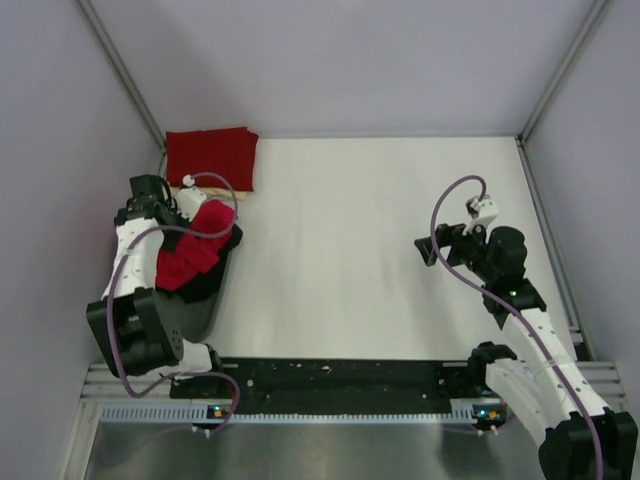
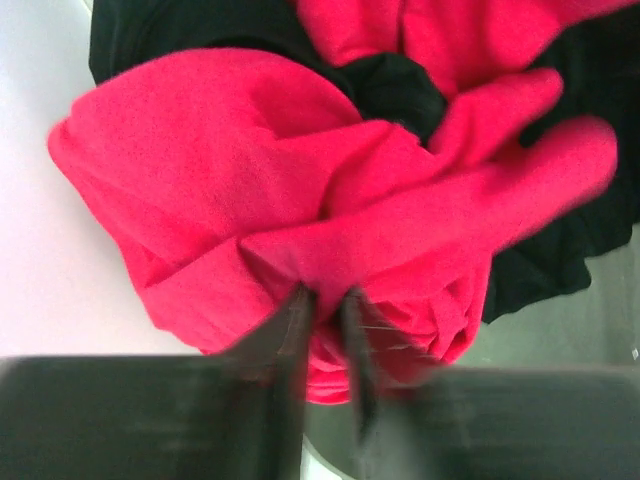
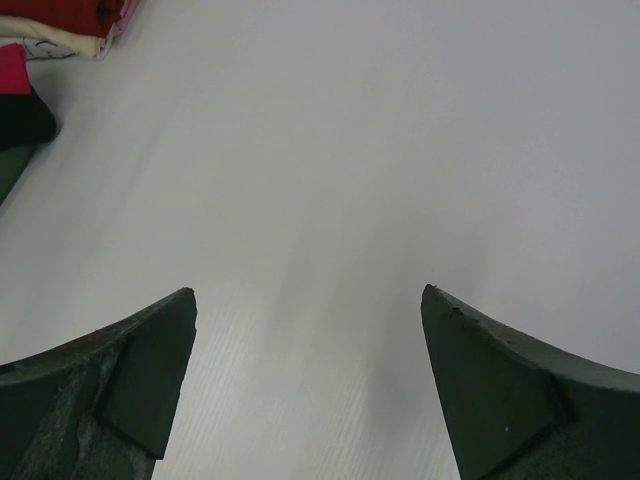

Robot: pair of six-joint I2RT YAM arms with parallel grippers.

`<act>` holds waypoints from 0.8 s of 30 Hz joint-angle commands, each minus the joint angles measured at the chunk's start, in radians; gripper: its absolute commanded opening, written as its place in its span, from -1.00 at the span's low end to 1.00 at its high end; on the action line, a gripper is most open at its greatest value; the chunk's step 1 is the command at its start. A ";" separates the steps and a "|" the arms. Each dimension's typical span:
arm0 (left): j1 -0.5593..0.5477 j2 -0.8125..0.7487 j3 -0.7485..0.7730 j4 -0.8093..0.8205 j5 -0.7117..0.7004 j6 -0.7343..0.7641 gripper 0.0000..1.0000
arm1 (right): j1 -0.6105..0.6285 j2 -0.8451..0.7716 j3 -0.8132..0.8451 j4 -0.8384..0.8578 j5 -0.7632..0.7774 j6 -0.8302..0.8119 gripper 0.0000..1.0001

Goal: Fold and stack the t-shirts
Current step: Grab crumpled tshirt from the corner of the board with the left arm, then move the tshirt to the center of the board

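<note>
Crumpled red shirt (image 2: 300, 200): soft matt cloth, bright red, bunched into rounded folds, no sheen.
Folded red shirts (image 1: 210, 157): at the table's 10 o'clock corner; a darker matt red cloth, lying flat and smooth.
Cream shirt (image 3: 60, 42): pale matt cloth; only an edge shows beneath the red.
Black cloth (image 2: 590, 230): matt and faintly ribbed towards 3 o'clock in the left wrist view.
Table (image 3: 330, 150): white, smooth and matt, with fine parallel ridging up close.
Left claw (image 2: 325, 330): dark and blurred; its finish cannot be told.
Right claw (image 3: 310, 380): dark, matt, plastic-looking, slightly grainy.
Rail (image 1: 330, 412): at 6 o'clock; bare silvery metal with a dull sheen.
Cables (image 1: 120, 290): purple, smooth sheathing.
</note>
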 commanded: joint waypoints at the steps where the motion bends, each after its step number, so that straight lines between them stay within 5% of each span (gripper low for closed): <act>1: -0.008 0.073 0.098 0.015 -0.096 -0.042 -1.00 | -0.001 -0.018 0.022 0.014 -0.005 -0.002 0.84; 8: -0.012 -0.079 0.232 0.025 -0.043 -0.129 -1.00 | 0.000 -0.024 0.031 0.005 -0.005 0.001 0.84; 13: -0.057 -0.244 0.420 0.067 0.126 -0.215 -1.00 | 0.000 -0.021 0.058 -0.011 -0.025 0.002 0.84; 17: -0.141 -0.231 0.664 0.032 0.353 -0.350 -1.00 | 0.000 -0.022 0.080 -0.015 -0.044 0.013 0.84; 24: -0.725 -0.065 0.798 0.014 0.341 -0.381 -1.00 | -0.003 -0.024 0.161 -0.064 -0.021 0.094 0.86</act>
